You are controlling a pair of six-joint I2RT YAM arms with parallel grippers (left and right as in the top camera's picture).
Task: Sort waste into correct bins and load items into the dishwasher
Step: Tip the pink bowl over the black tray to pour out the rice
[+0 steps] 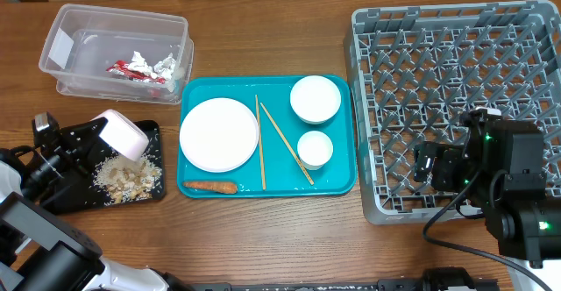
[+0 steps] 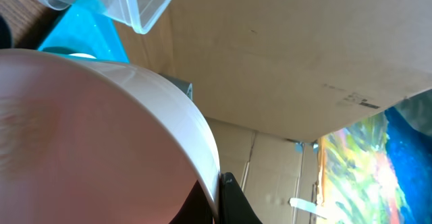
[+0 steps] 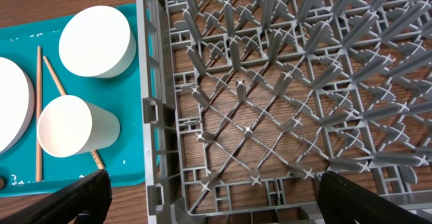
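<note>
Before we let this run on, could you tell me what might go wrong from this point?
The left gripper holds the tilted pinkish bowl by its rim over the black tray; it might slip and scatter the food scraps piled below.
The carrot piece lies on the teal tray close to the plate and chopsticks; it could be overlooked or dragged along when they are lifted.

Teal tray [image 1: 280, 173], orange carrot [image 1: 210, 186], grey rack [image 1: 361, 116], pink bowl [image 1: 121, 135].

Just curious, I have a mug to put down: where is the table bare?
Bare table lies beyond the teal tray, between the tub and the rack, and along the front edge below the tray. The rack holds no dishes. The tray is crowded: plate, white bowl, cup, chopsticks, carrot.
</note>
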